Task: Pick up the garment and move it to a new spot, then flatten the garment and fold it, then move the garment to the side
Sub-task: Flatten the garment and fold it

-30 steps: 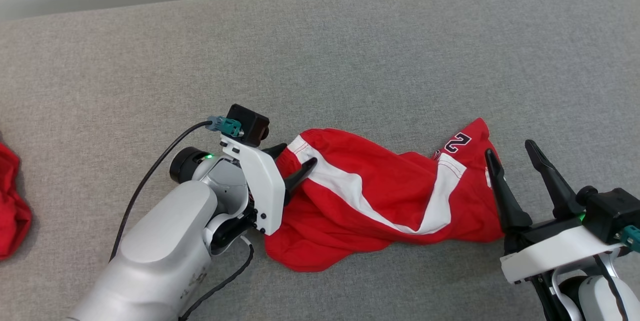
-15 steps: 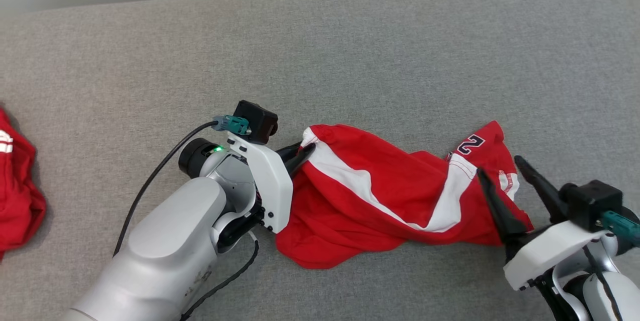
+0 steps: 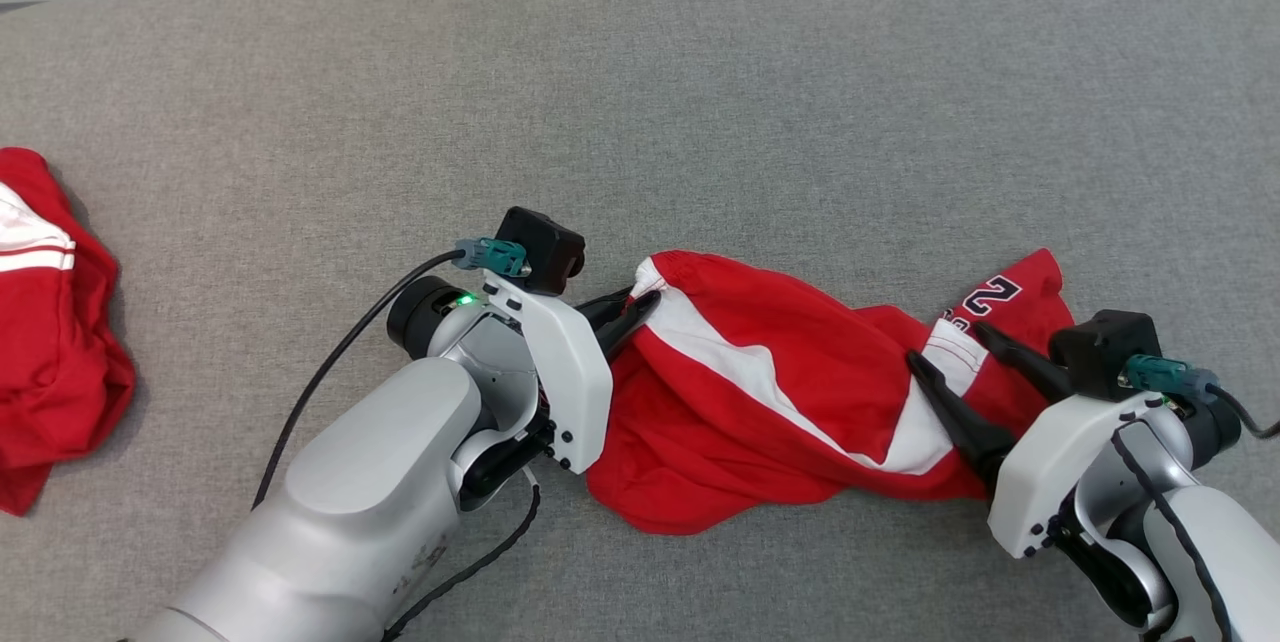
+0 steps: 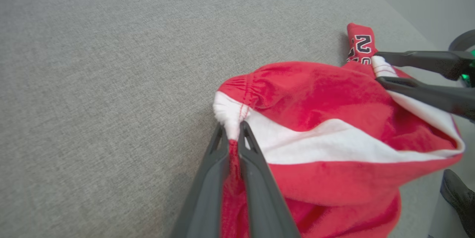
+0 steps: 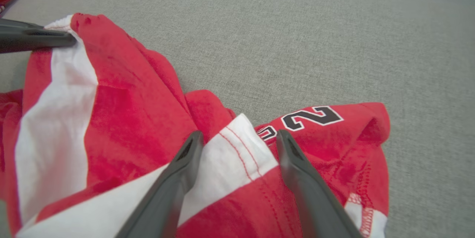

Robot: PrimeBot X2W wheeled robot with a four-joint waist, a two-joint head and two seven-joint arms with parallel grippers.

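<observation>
Red jersey cloth with white stripes: the garment (image 3: 780, 392) lies bunched on the grey table (image 3: 700, 102), near its front edge, between the two arms. It looks light, soft and limp, so it will sag and fold wherever it is not held, and it will probably drag on the rough table cover instead of sliding. Hems and seams are the best places to take hold, since the doubled, stitched cloth there gives the fingers something firm to bite.

The left hand (image 4: 230, 128) is pressed together on a gathered white corner at the garment's left end. The right hand (image 5: 239, 134) is spread, its fingers to either side of a white stitched band just beside the printed "2". Whether its tips already touch the cloth is hard to tell from these angles. Closing there would give a second hold well apart from the first.

Its long axis runs left to right across the head view. The numbered end points to the robot's right and a little away, and the middle is twisted and slack.
</observation>
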